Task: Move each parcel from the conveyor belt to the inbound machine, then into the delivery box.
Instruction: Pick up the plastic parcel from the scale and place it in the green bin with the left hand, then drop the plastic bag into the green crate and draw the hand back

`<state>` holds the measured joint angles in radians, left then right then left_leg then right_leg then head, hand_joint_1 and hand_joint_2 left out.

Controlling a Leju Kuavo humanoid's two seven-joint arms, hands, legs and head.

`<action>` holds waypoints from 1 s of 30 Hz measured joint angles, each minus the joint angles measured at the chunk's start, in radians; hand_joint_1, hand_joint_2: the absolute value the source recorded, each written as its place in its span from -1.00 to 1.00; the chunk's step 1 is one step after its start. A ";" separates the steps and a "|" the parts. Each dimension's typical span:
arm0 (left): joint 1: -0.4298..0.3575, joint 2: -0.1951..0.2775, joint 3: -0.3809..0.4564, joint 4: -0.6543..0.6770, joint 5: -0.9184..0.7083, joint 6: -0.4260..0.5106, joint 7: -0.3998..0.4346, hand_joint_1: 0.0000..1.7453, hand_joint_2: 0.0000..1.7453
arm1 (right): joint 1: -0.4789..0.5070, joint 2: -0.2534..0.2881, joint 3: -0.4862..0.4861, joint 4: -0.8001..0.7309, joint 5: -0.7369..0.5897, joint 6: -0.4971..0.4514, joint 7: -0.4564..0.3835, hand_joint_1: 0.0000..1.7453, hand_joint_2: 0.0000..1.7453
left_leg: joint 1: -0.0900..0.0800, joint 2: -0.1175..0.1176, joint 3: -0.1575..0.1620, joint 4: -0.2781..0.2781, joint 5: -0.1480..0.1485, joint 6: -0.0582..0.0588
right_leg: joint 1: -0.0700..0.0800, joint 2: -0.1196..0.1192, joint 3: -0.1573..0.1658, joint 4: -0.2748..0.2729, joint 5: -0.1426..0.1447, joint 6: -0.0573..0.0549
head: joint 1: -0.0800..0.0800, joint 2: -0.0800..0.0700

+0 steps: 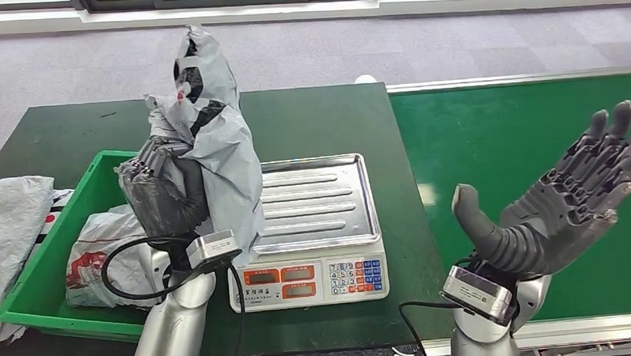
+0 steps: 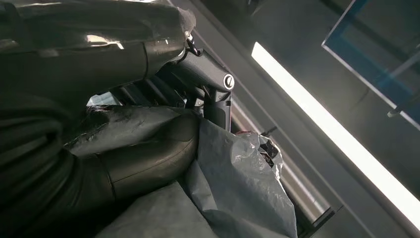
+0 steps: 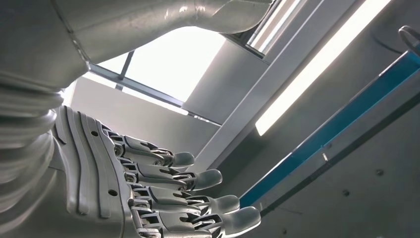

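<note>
My left hand (image 1: 164,187) grips a grey plastic parcel (image 1: 213,142) and holds it upright in the air, between the green delivery box (image 1: 38,271) and the scale with a steel tray (image 1: 317,206). The parcel's lower edge hangs over the tray's left side. Close up, the left hand (image 2: 119,148) has its thumb and fingers wrapped around the crumpled grey parcel (image 2: 237,188). My right hand (image 1: 567,201) is raised above the green conveyor belt (image 1: 517,139), palm up, fingers spread, holding nothing. The right wrist view shows the right hand (image 3: 148,188) with fingers extended against the ceiling.
The box holds a white parcel with red print (image 1: 101,261). Another pale parcel (image 1: 9,228) lies outside the box, to its left. The scale's display and keypad (image 1: 308,281) face me on the dark green table (image 1: 310,123). Grey floor lies beyond.
</note>
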<state>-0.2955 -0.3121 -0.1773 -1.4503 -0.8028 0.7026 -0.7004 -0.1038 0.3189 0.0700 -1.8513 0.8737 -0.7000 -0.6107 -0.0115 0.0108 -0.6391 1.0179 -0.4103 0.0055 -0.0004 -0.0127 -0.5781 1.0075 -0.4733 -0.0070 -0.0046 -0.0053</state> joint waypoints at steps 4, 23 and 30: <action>0.023 0.006 0.002 -0.139 0.007 0.000 0.000 1.00 1.00 | 0.000 0.000 0.000 -0.002 0.011 0.000 0.022 -1.00 1.00 | 0.000 0.000 0.000 0.000 0.000 0.000 | 0.000 0.000 0.000 0.000 0.000 0.000 | 0.000 0.000; 0.106 0.029 -0.019 -0.463 0.430 -0.003 -0.001 1.00 1.00 | 0.000 0.000 0.002 -0.008 0.016 0.000 0.028 -1.00 1.00 | 0.000 0.000 0.000 0.000 0.000 0.000 | 0.000 0.000 0.000 0.000 0.000 0.000 | 0.000 0.000; 0.125 0.033 0.081 -0.426 0.387 -0.003 0.000 1.00 1.00 | 0.001 0.000 0.002 -0.012 0.021 0.000 0.027 -1.00 1.00 | 0.000 0.000 0.000 0.000 0.000 0.000 | -0.001 0.000 -0.001 0.000 0.000 0.000 | 0.000 0.000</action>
<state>-0.1705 -0.2793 -0.0968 -1.8760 -0.4160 0.6996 -0.7001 -0.1028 0.3189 0.0721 -1.8635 0.8951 -0.7000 -0.5838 -0.0117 0.0105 -0.6388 1.0179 -0.4104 0.0056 -0.0009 -0.0130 -0.5790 1.0074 -0.4736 -0.0067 -0.0046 -0.0053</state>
